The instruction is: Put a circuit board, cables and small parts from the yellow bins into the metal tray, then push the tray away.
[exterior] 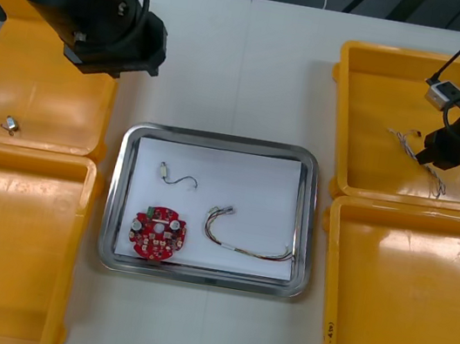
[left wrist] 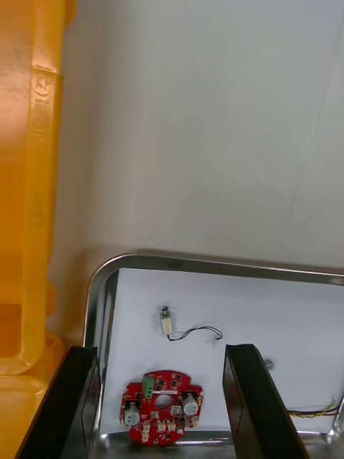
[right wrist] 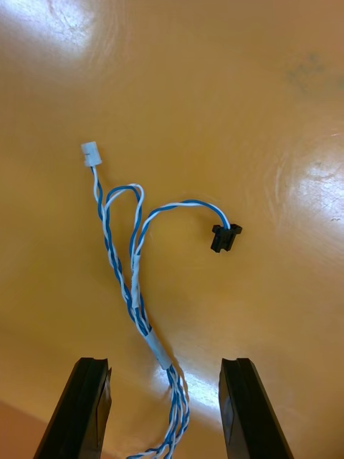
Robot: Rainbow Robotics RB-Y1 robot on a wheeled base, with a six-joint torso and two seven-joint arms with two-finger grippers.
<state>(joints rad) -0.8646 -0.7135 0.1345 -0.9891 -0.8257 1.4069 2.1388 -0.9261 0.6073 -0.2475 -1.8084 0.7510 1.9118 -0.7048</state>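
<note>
Fingers (right wrist: pixel 86 401) of right gripper (right wrist: pixel 165 362) apart, straddles blue and white cable (right wrist: pixel 136 280) in upper-right yellow bin (exterior: pixel 385 92), poised to clamp it; left gripper (left wrist: pixel 161 349) likewise spread, moves upper left beside metal tray (exterior: pixel 217 141)

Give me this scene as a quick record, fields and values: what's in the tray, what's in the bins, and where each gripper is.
Tray: metal tray, white inside
In tray: red circuit board, black cable, red and yellow cable
Far left bin: small metal part
Far right bin: blue and white cable
Right gripper: open, over that cable
Left gripper: open, above table beside far left bin
</note>
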